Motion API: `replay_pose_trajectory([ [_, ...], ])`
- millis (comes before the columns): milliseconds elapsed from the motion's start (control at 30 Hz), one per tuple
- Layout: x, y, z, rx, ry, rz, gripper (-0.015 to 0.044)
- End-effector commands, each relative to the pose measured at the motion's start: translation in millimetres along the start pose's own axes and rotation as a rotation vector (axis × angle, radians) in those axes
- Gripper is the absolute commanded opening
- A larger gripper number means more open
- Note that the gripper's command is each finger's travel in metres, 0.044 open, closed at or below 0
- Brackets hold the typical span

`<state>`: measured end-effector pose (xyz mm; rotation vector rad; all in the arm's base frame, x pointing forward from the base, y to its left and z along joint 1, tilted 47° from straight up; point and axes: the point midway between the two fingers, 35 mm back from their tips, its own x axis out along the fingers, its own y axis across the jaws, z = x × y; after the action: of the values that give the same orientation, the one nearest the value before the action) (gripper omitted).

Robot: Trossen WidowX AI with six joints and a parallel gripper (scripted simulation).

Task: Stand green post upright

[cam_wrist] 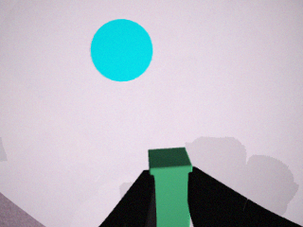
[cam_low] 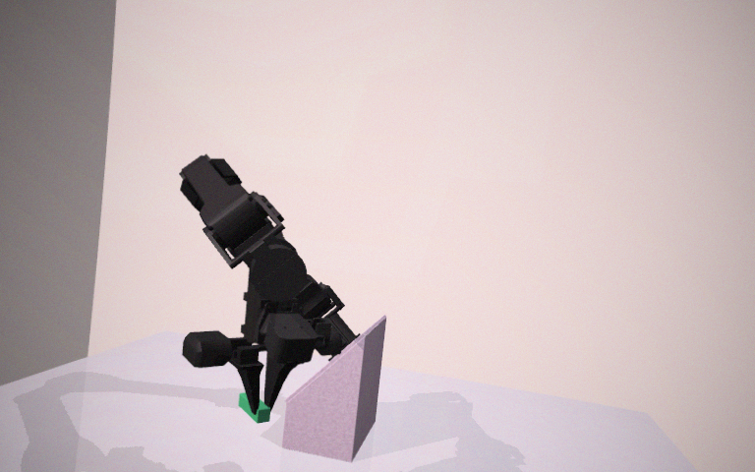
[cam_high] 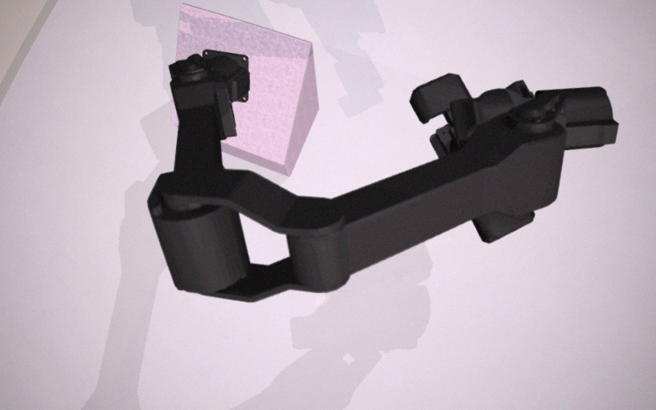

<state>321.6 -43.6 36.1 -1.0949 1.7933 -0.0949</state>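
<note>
The green post (cam_low: 245, 402) (cam_wrist: 172, 200) is between the fingertips of my gripper (cam_low: 263, 410) (cam_wrist: 169, 177), which is shut on it. The post is not upright: in the exterior view its long side slants down toward the right. In the wrist view its dark end face points away from the fingers. How far it is above the table is hard to tell. The cyan circle (cam_wrist: 121, 50) lies flat on the table, ahead and to the left of the post in the wrist view, apart from it. The circle, post and fingertips are not visible in the top view, where the arm blocks the view.
A pink wedge-shaped block (cam_high: 273, 115) (cam_low: 319, 417) carries the arm's base on its sloping face. In the exterior view it stands just right of the fingers. The arm's long link (cam_high: 411, 207) stretches across the middle of the top view. Arm shadows fall on the table.
</note>
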Motion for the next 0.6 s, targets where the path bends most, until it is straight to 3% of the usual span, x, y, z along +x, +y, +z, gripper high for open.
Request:
replay_pose_trajectory([
  [0,-1,3,9,-0.063,0.000,0.000,0.0022],
  [567,2,29,49,-0.368,0.017,-0.012,0.0022],
])
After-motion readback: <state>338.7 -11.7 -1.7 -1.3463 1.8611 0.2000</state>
